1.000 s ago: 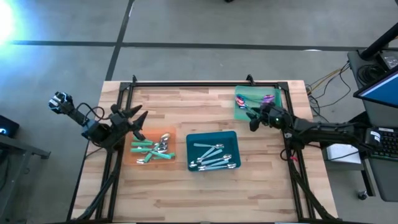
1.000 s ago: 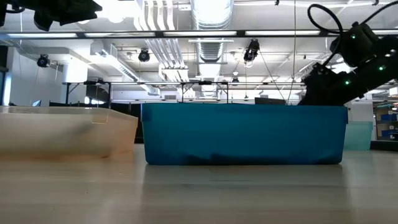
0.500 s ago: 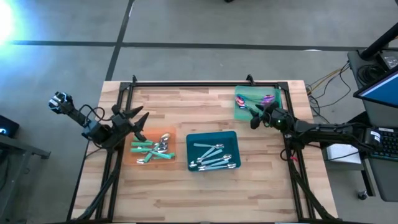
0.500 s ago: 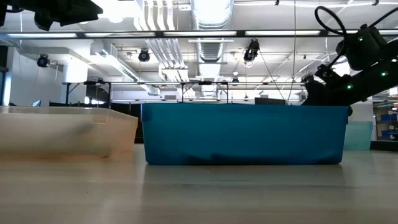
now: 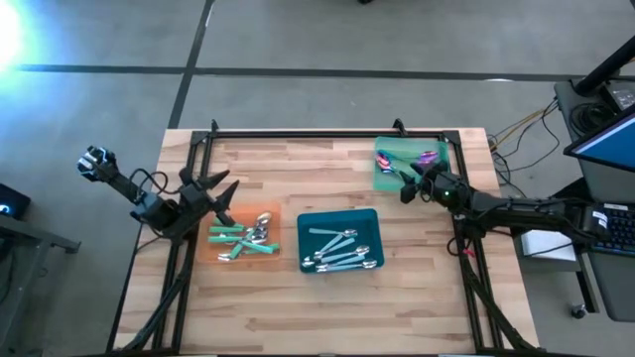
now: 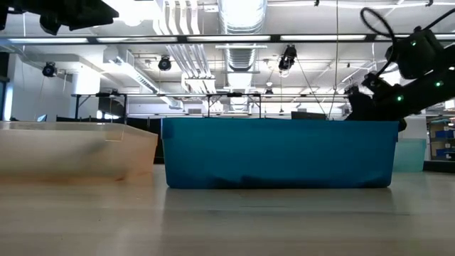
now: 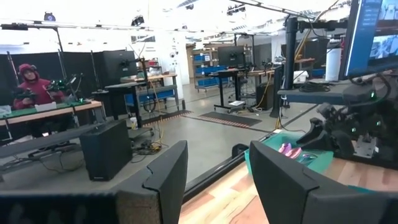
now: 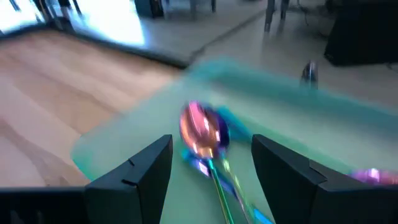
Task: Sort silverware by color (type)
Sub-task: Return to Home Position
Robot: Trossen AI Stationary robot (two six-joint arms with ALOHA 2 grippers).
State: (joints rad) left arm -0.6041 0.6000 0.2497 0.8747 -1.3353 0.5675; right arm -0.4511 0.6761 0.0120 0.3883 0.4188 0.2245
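Observation:
The green tray (image 5: 437,156) at the far right holds iridescent purple-blue silverware (image 5: 425,157). My right gripper (image 5: 407,184) is open over that tray's near left part. In the right wrist view its fingers stand on either side of an iridescent spoon (image 8: 202,134) that lies in the green tray (image 8: 124,146). Teal-handled spoons (image 5: 342,250) lie in the teal tray (image 5: 306,220). Teal-handled spoons (image 5: 238,238) lie in the orange tray (image 5: 206,253). My left gripper (image 5: 220,196) waits open above the orange tray's far left corner.
The three trays sit on a wooden table (image 5: 298,307) with a dark frame rail (image 5: 298,134) along its far edge. In the low view the teal tray's wall (image 6: 277,153) hides what lies behind it. Bare wood lies along the near side.
My right arm has edged toward the green tray; its gripper stays open over the iridescent spoon. The silverware and trays have not moved.

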